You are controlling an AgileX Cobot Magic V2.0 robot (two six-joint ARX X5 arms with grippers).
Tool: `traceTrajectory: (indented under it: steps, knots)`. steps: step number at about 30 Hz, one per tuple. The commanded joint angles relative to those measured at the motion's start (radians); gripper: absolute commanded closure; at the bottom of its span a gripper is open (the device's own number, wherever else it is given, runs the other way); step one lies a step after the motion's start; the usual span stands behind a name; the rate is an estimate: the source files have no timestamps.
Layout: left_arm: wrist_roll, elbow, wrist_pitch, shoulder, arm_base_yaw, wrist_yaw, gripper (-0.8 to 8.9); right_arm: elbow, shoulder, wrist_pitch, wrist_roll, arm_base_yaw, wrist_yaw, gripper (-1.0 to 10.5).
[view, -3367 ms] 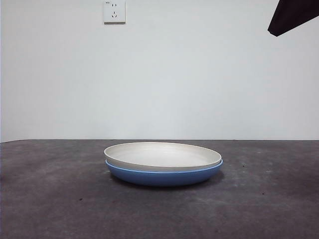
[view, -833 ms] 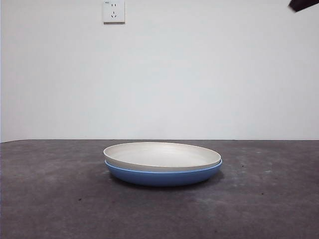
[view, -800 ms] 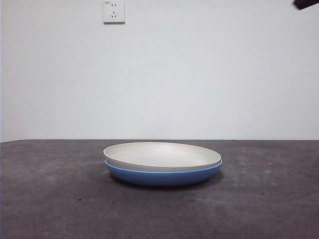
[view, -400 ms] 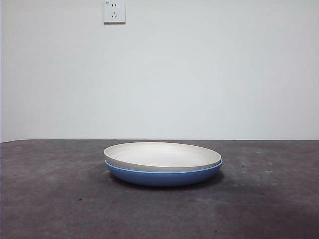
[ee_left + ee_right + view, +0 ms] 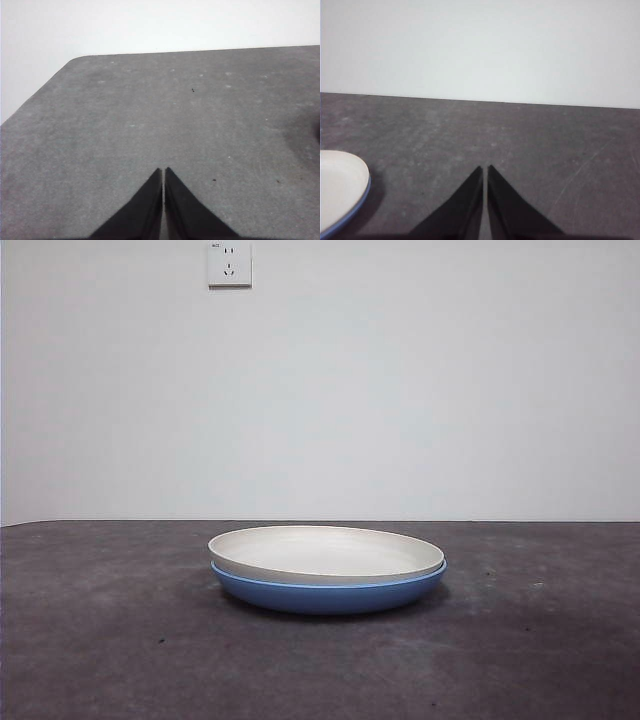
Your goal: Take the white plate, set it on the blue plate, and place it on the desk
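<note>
So here we've got the white plate (image 5: 327,552) sitting nested right on top of the blue plate (image 5: 330,594), both stacked a bit below the middle of the front view frame, resting on the desk (image 5: 100,640). The white one's rim pokes out slightly over the blue one on the left side, and only the blue plate's outer wall and rim edge show under it. Up in the top left of that frame we can see a white wall socket (image 5: 229,263) on the plain wall.

In the front view we see neither arm. In the left wrist view, the left gripper (image 5: 163,172) has its two black jaws pressed together with just a hairline slit between them, gripping nothing, over bare desk. Same deal for the right gripper (image 5: 484,170): jaws together, empty, with the edge of the stacked plates showing at the lower left of its frame, well apart from the jaws.
</note>
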Motion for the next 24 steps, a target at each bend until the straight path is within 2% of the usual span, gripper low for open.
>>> traceTrajectory:
  steps: [1,8,15,24]
  knots:
    - [-0.002,-0.021,-0.007,-0.002,0.002,-0.001,8.04,-0.029,-0.021,0.01,0.02,-0.001,0.006,9.4]
    - [-0.002,-0.021,-0.007,-0.002,0.002,-0.001,8.04,-0.067,-0.026,-0.014,0.056,-0.001,0.007,9.4]
    - [-0.002,-0.021,-0.007,-0.002,0.002,-0.001,8.04,-0.067,-0.026,-0.136,0.056,-0.001,0.007,9.4]
    - [-0.003,-0.021,-0.007,-0.002,0.002,-0.001,8.04,-0.066,-0.026,-0.117,0.066,0.0,0.015,9.4]
